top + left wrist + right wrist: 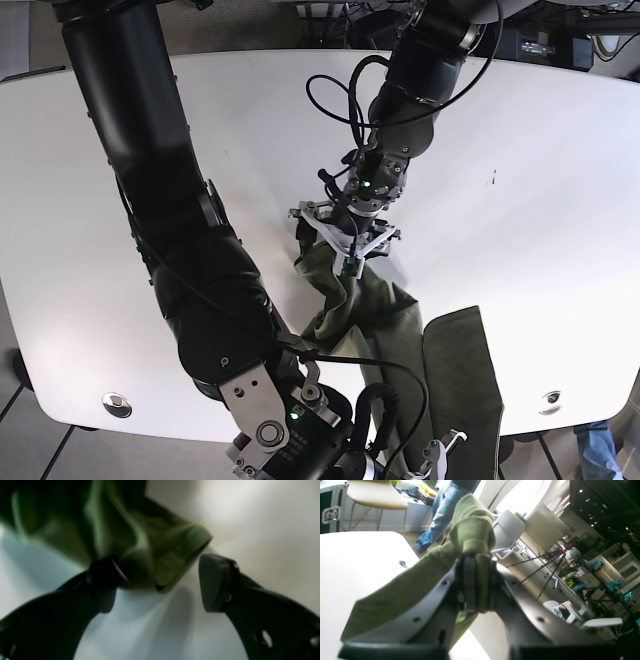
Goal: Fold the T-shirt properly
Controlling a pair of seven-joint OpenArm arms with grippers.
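Observation:
The olive-green T-shirt (pixel 450 370) hangs from my right gripper above the white table (pixel 540 150), stretching from the middle toward the front edge. My left gripper (pixel 345 262) sits low at the shirt's lower bunch. In the left wrist view its jaws (pixel 160 580) stand wide apart, open, with a hemmed fold of the T-shirt (pixel 165 555) draped against one finger (pixel 102 580). My right gripper (pixel 425 455) is at the front edge of the table. The right wrist view shows it (pixel 476 587) shut on a thick wad of the T-shirt (pixel 470 532), lifted off the table (pixel 357 555).
Round cable grommets sit near the table's front corners (pixel 116 404) (pixel 548 402). The right arm's dark bulk (pixel 170 200) crosses the table's left half. Beyond the table edge are a person in jeans (pixel 437 512), a chair (pixel 377 497) and tripods (pixel 545 565).

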